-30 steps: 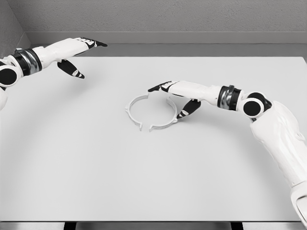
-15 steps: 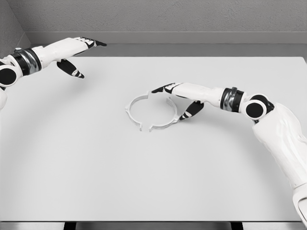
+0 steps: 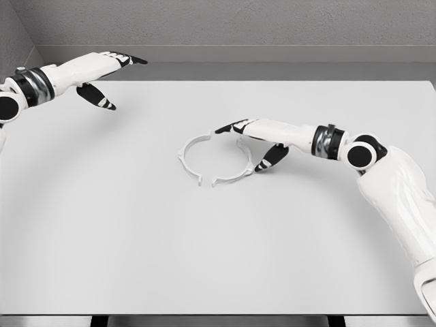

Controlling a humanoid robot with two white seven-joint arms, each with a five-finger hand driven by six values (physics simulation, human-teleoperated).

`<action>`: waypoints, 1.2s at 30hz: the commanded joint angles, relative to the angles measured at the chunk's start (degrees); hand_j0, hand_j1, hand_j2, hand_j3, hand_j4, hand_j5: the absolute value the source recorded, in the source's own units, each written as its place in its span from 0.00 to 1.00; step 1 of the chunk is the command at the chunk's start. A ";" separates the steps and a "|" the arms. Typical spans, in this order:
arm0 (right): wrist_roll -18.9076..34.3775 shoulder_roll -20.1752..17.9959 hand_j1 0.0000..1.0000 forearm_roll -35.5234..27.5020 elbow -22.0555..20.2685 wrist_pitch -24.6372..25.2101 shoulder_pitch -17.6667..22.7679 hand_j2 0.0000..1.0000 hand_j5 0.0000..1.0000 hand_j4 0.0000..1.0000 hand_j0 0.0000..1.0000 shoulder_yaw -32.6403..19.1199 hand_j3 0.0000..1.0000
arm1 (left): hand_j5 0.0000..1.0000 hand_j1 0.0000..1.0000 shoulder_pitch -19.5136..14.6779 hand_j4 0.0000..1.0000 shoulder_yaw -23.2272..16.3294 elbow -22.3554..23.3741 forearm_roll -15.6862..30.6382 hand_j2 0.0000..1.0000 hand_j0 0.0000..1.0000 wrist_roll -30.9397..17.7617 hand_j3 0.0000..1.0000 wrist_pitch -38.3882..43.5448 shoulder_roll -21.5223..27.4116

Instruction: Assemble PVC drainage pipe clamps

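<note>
Simulated test space, no real room: plain white desk (image 3: pixel 136 238), featureless grey wall (image 3: pixel 238 20) at far side, flat rendered lighting, no furnishings or tools around.

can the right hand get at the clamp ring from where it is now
Probably yes. The right hand is open and sits right beside the clamp ring, at its right side, with only bare table between them. Whether a finger already touches the ring cannot be told. The left hand is far off at the upper left.
</note>
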 commanded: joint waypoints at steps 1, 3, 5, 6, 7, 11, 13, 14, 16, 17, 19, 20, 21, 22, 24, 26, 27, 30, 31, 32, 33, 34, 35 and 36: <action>-0.02 0.10 1.00 -0.45 -0.03 0.15 0.00 1.00 1.00 1.00 1.00 0.19 1.00 | 1.00 1.00 0.00 1.00 0.14 -0.06 0.44 1.00 1.00 0.04 1.00 0.11 0.05; -0.02 0.27 1.00 -0.45 -0.03 0.15 -0.09 1.00 1.00 1.00 1.00 0.45 1.00 | 1.00 1.00 0.00 1.00 0.14 -0.06 0.35 1.00 1.00 0.04 1.00 0.11 0.14; -0.02 0.54 1.00 -0.45 -0.03 0.15 -0.18 1.00 1.00 1.00 1.00 0.45 1.00 | 1.00 1.00 0.00 1.00 0.14 0.02 0.35 1.00 1.00 0.03 1.00 0.11 0.14; -0.02 0.54 1.00 -0.45 -0.03 0.15 -0.18 1.00 1.00 1.00 1.00 0.45 1.00 | 1.00 1.00 0.00 1.00 0.14 0.02 0.44 1.00 1.00 0.04 1.00 0.11 0.14; -0.02 0.54 1.00 -0.45 -0.03 0.15 -0.26 1.00 1.00 1.00 1.00 0.45 1.00 | 1.00 1.00 0.00 1.00 0.23 0.02 0.44 1.00 1.00 0.04 1.00 0.11 0.14; -0.02 0.62 1.00 -0.45 -0.03 0.15 -0.62 1.00 1.00 1.00 1.00 0.54 1.00 | 1.00 1.00 0.00 1.00 0.23 0.02 0.35 1.00 1.00 0.04 1.00 0.11 0.23; -0.02 0.62 1.00 -0.45 0.06 0.15 -0.62 1.00 1.00 1.00 1.00 0.54 1.00 | 1.00 1.00 0.00 1.00 0.23 0.02 0.35 1.00 1.00 0.04 1.00 0.11 0.23; -0.02 0.62 1.00 -0.45 0.06 0.15 -0.62 1.00 1.00 1.00 1.00 0.54 1.00 | 1.00 1.00 0.00 1.00 0.23 0.02 0.35 1.00 1.00 0.04 1.00 0.11 0.23; -0.02 0.89 1.00 -0.45 0.15 0.15 -0.62 1.00 1.00 1.00 1.00 0.54 1.00 | 1.00 1.00 0.00 1.00 0.23 0.02 0.44 1.00 1.00 0.04 1.00 0.11 0.23; -0.02 0.98 1.00 -0.45 0.15 0.15 -0.62 1.00 1.00 1.00 1.00 0.54 1.00 | 1.00 1.00 0.00 1.00 0.23 0.02 0.44 1.00 1.00 0.04 1.00 0.11 0.23; -0.02 0.98 1.00 -0.45 0.15 0.15 -0.62 1.00 1.00 1.00 1.00 0.54 1.00 | 1.00 1.00 0.00 1.00 0.23 0.02 0.44 1.00 1.00 0.04 1.00 0.11 0.23; -0.02 0.98 1.00 -0.45 0.15 0.15 -0.62 1.00 1.00 1.00 1.00 0.54 1.00 | 1.00 1.00 -0.09 1.00 0.23 0.02 0.35 1.00 1.00 -0.05 1.00 0.11 0.23; -0.02 0.98 1.00 -0.45 0.15 0.15 -0.70 1.00 1.00 1.00 1.00 0.54 1.00 | 1.00 1.00 -0.09 1.00 0.23 0.02 0.44 1.00 1.00 0.04 1.00 0.11 0.23; -0.02 0.98 1.00 -0.45 0.15 0.15 -0.70 1.00 1.00 1.00 1.00 0.54 1.00 | 1.00 1.00 0.00 1.00 0.66 0.02 0.35 1.00 1.00 0.04 1.00 0.11 0.23; -0.02 1.06 1.00 -0.45 0.15 0.15 -0.97 1.00 1.00 1.00 1.00 0.54 1.00 | 1.00 1.00 0.00 1.00 0.93 0.02 0.35 1.00 1.00 -0.05 1.00 0.11 0.23; -0.02 1.41 1.00 -0.45 0.41 0.15 -1.05 1.00 1.00 1.00 1.00 0.54 1.00 | 1.00 1.00 0.00 1.00 1.02 0.02 0.35 1.00 1.00 -0.05 1.00 0.11 0.23; -0.02 1.41 1.00 -0.45 0.41 0.15 -1.14 1.00 1.00 1.00 1.00 0.54 1.00 | 1.00 1.00 0.00 1.00 1.02 0.02 0.35 1.00 1.00 -0.05 1.00 0.11 0.23; -0.02 1.77 1.00 -0.45 0.50 0.15 -1.23 1.00 1.00 1.00 1.00 0.98 1.00 | 1.00 1.00 0.00 1.00 1.02 0.02 0.35 1.00 1.00 -0.05 1.00 0.11 0.23; -0.02 1.77 1.00 -0.37 0.50 0.15 -1.23 1.00 1.00 1.00 1.00 0.98 1.00 | 1.00 1.00 0.00 1.00 1.02 0.02 0.35 1.00 1.00 -0.05 1.00 0.11 0.23; -0.02 1.85 1.00 -0.37 0.50 0.15 -1.23 1.00 1.00 1.00 1.00 0.98 1.00 | 1.00 1.00 0.00 1.00 1.02 0.02 0.44 1.00 1.00 -0.05 1.00 0.11 0.23; -0.02 1.85 1.00 -0.45 0.50 0.15 -1.41 1.00 1.00 1.00 1.00 0.98 1.00 | 1.00 1.00 0.00 1.00 1.02 0.02 0.35 1.00 1.00 -0.05 1.00 0.11 0.23; -0.02 1.85 1.00 -0.45 0.50 0.15 -1.49 1.00 1.00 1.00 1.00 0.98 1.00 | 1.00 1.00 0.00 1.00 1.02 0.02 0.35 1.00 1.00 -0.05 1.00 0.11 0.31; -0.02 1.85 1.00 -0.45 0.50 0.15 -1.49 1.00 1.00 1.00 1.00 0.98 1.00 | 1.00 1.00 0.00 1.00 1.02 0.02 0.44 1.00 1.00 -0.05 1.00 0.11 0.32; -0.02 1.85 1.00 -0.37 0.50 0.15 -1.49 1.00 1.00 1.00 1.00 0.98 1.00 | 1.00 1.00 0.00 1.00 1.02 0.02 0.44 1.00 1.00 -0.05 1.00 0.11 0.32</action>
